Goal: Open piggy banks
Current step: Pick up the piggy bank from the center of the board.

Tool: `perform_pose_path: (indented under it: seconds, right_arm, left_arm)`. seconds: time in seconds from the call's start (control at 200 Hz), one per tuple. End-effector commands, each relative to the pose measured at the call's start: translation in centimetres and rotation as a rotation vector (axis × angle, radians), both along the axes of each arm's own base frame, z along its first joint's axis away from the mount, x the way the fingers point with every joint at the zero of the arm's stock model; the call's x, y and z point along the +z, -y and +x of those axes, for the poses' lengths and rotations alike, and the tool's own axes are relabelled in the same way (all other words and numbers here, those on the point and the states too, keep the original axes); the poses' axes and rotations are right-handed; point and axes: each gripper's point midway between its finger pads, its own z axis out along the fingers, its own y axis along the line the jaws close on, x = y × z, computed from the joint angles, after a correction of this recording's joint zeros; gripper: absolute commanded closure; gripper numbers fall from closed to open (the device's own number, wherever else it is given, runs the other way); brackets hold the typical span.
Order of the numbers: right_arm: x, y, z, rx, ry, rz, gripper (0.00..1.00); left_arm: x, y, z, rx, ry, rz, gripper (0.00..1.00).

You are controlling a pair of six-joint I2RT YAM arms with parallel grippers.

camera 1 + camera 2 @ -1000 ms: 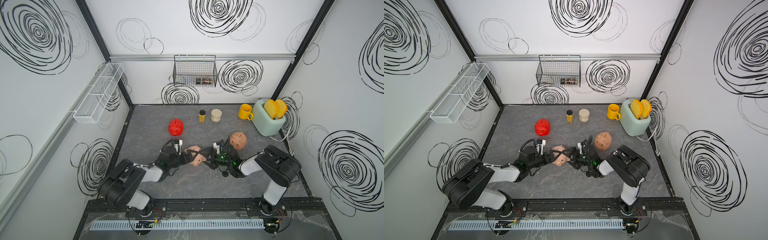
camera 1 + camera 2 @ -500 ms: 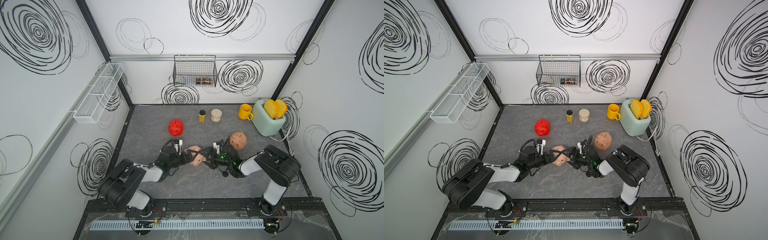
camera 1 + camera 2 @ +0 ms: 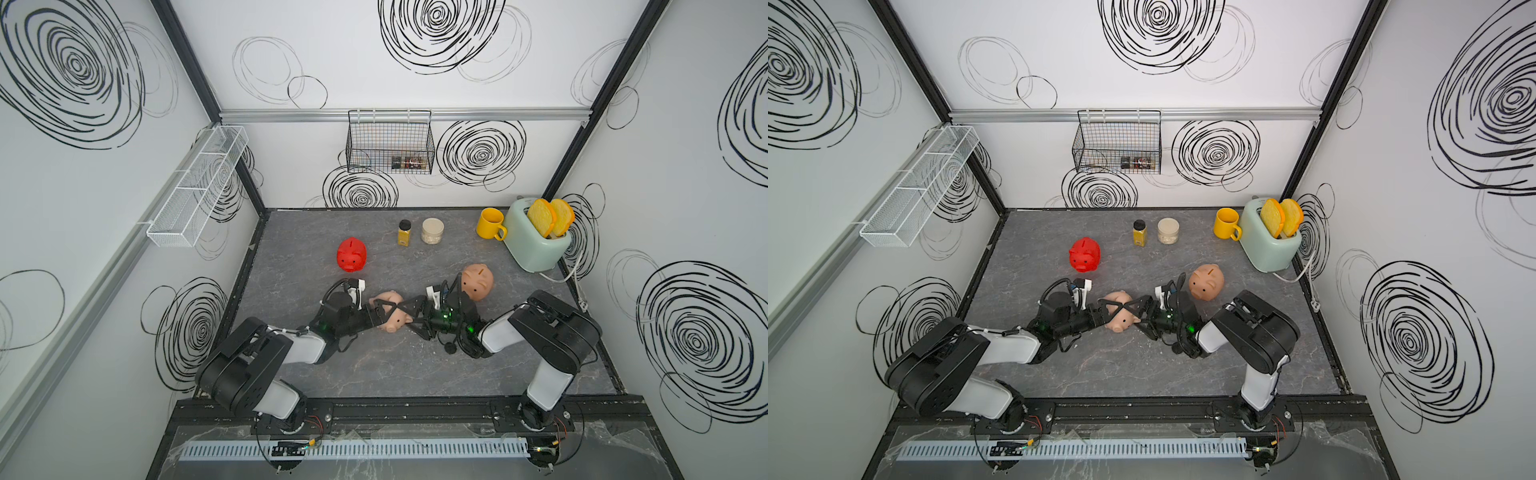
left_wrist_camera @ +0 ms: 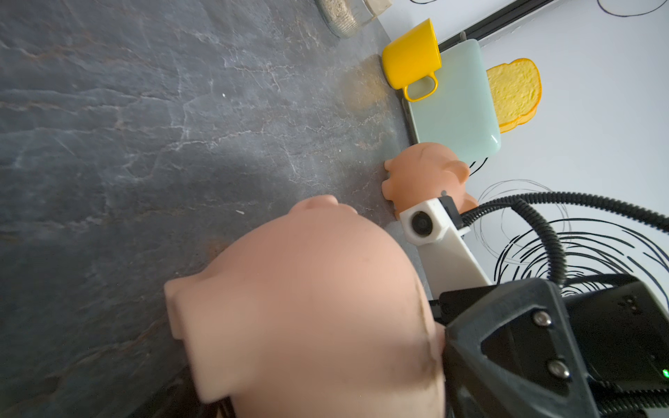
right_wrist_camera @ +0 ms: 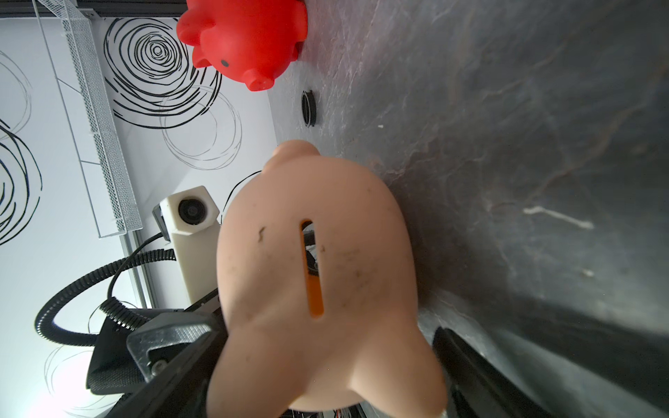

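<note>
1. The pale pink pig (image 3: 390, 318) lies directly between our two pincers, over the worktop (image 3: 374, 374).
2. Our left pincer (image 3: 383, 318) looks clenched on the pig. Our right pincer (image 3: 406, 318) is spread wide, its jaws on either side of the pig's back.
3. The coin slot (image 5: 311, 267) faces the right pincer head-on. We judge the belly, with its plug, faces the left pincer; the plug is hidden.
4. The pig's long axis runs across the line joining the pincers.
5. The red pig (image 3: 351, 260) stands beyond the left pincer and the tan pig (image 3: 478, 282) just behind the right one.
</note>
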Motion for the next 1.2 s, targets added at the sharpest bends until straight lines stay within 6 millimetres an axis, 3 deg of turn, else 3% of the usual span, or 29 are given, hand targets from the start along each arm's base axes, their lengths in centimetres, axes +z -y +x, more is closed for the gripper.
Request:
perform_pose_path:
  seconds: [0.0,0.806,1.196]
  right_arm:
    - [0.9,-0.4,-0.6,0.035,0.04,0.026,0.06]
    - [0.6,-0.9,-0.4,0.05,0.033,0.031,0.14]
    - [1.1,1.0,0.2,-0.03,0.058,-0.001,0.18]
  left_arm:
    - [-2.5,-0.5,-1.2,-0.006,-0.098,0.04,0.04]
    - [-2.3,-0.4,-1.2,-0.008,-0.097,0.039,0.04]
    - [0.3,-2.5,0.3,0.063,-0.035,0.05,0.04]
